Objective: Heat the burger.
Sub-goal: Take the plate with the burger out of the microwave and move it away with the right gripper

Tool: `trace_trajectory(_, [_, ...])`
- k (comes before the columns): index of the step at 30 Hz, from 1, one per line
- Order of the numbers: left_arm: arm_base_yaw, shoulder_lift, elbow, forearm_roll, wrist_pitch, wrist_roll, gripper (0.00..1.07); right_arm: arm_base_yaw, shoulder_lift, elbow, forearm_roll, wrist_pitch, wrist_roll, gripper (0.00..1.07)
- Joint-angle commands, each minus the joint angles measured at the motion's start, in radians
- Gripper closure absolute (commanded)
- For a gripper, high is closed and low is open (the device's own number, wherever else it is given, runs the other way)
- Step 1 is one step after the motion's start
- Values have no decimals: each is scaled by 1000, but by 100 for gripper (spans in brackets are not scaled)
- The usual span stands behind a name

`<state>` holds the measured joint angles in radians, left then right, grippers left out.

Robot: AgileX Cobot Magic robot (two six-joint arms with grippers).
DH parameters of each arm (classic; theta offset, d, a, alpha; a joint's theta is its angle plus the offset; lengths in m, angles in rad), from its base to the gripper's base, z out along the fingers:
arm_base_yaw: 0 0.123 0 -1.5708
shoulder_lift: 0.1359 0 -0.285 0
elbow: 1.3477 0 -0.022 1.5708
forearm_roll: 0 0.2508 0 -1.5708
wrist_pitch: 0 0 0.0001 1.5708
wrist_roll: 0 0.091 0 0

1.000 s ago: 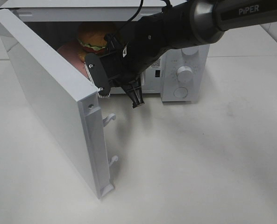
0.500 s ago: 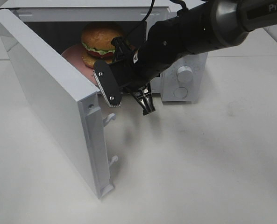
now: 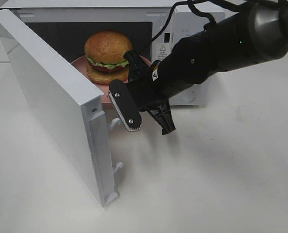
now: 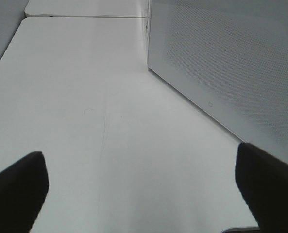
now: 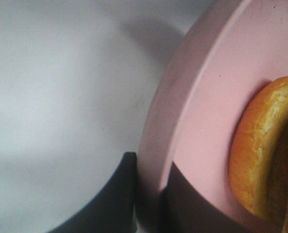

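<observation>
Pinching the pink plate [image 5: 197, 97] by its rim, our right hand [image 5: 148, 194] is nearly closed so the burger [image 3: 108, 57] rides flat, half inside the microwave [image 3: 192, 22] past the open door [image 3: 51, 107]. Left hand [image 4: 139, 194] hangs wide open, empty, over the desk [image 4: 85, 107] outside that door.

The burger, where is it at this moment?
In the high view the burger sits on the pink plate at the microwave's open mouth, behind the open door, left of the right gripper.

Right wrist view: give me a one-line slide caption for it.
Right claw shut on the rim of the pink plate, with the burger sitting on the plate beside the grip.
</observation>
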<state>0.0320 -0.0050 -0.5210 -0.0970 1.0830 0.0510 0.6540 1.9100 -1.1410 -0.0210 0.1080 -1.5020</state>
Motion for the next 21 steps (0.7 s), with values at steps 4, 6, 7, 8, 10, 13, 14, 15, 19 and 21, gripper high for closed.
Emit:
trace_trajectory(4, [3, -15, 1, -2, -11, -4, 8, -4, -90, 100, -5, -119, 1, 107])
trace_trajectory(6, [3, -15, 1, -2, -11, -4, 8, -4, -110, 125, -5, -120, 1, 107])
trace_trajectory(7, [3, -15, 1, -2, -11, -4, 8, -4, -110, 125, -5, -120, 1, 107])
trace_trajectory(8, [3, -15, 1, -2, -11, -4, 8, -4, -128, 148, -5, -122, 1, 107])
trace_trajectory(10, [3, -15, 1, -2, -11, -4, 8, -4, -137, 160, -8, -122, 1, 107])
trace_trajectory(13, [3, -15, 1, -2, -11, -4, 8, -4, -175, 205, -8, -133, 1, 107])
trace_trajectory(14, [3, -15, 1, -2, -11, -4, 8, -4, -175, 205, -8, -133, 1, 107])
trace_trajectory(15, [3, -15, 1, -2, -11, -4, 8, -4, -195, 227, -8, -139, 1, 107])
trace_trajectory(19, [3, -15, 1, -2, -11, -4, 8, -4, -240, 272, -8, -145, 1, 107])
trace_trajectory(21, [3, -15, 1, -2, -11, -4, 8, -4, -261, 296, -8, -145, 1, 107])
